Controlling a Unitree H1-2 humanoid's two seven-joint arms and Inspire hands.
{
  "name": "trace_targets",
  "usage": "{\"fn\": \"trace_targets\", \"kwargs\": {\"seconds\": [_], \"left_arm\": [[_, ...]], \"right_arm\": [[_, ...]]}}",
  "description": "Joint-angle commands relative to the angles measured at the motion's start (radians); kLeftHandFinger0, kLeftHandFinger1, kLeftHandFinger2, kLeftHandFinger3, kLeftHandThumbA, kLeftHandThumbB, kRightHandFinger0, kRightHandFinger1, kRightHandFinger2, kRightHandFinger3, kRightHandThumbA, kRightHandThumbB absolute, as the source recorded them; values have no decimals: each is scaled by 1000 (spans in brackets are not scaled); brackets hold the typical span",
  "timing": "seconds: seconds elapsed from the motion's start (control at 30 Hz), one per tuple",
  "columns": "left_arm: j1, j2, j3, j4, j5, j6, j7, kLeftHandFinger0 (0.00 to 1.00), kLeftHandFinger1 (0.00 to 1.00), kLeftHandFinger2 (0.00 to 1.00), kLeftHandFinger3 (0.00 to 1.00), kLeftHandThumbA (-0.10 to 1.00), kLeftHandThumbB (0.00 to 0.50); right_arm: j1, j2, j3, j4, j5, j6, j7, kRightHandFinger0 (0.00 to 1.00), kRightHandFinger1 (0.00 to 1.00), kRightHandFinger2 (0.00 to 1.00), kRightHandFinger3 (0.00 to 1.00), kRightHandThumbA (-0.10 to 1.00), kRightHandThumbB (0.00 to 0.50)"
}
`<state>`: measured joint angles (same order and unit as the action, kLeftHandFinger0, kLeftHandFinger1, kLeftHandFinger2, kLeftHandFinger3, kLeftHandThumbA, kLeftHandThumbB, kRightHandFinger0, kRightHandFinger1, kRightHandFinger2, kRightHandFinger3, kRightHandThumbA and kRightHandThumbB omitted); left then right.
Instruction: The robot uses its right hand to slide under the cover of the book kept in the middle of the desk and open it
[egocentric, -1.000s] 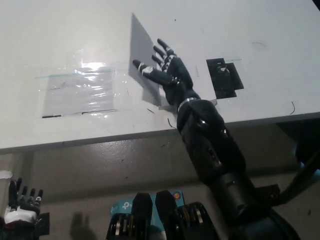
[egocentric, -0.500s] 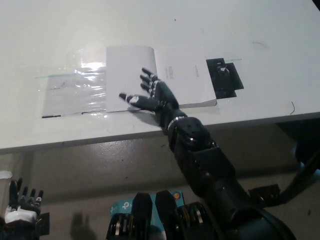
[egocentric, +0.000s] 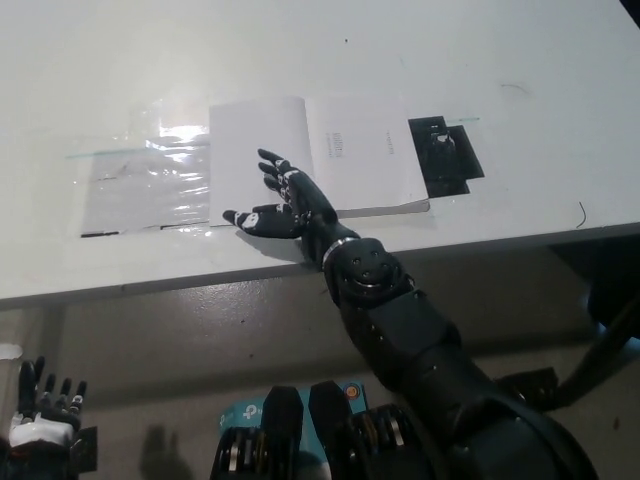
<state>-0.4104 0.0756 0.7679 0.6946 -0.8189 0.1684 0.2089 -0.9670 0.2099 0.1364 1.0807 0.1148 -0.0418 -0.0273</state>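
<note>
One right hand (egocentric: 285, 205) on open book (egocentric: 330, 150)

The single head view looks steeply down from above the robot onto a white desk (egocentric: 480, 60) that fills the upper half of the picture, its near edge crossing from nine o'clock to three o'clock. Below that edge the camera sees the floor close to the robot. The open book (egocentric: 330, 150) lies near the centre, toward twelve o'clock. The black right hand (egocentric: 285, 205) reaches in from five o'clock; the white left hand (egocentric: 40, 410) sits at seven o'clock.
</note>
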Motion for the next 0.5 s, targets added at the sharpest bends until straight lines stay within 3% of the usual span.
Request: {"fn": "trace_targets", "kwargs": {"seconds": [0.0,0.07,0.23,0.47], "left_arm": [[-8,17,-2,-26,-6,-3,2,1000,1000,1000,1000,846,0],[-8,19,-6,-24,-1,-3,3,1000,1000,1000,1000,850,0],[-12,18,0,-11,-1,-15,6,1000,1000,1000,1000,818,0],[3,15,-2,-24,-6,-10,-7,1000,1000,1000,1000,850,0]], "right_arm": [[-31,6,-27,-25,-8,1,14,743,1000,1000,1000,830,116],[-41,-4,-46,-53,5,8,29,779,1000,1000,1000,898,109],[-35,-4,-121,-133,53,22,48,811,1000,1000,1000,849,121],[23,13,-231,-392,157,168,62,759,1000,1000,1000,785,107]]}}
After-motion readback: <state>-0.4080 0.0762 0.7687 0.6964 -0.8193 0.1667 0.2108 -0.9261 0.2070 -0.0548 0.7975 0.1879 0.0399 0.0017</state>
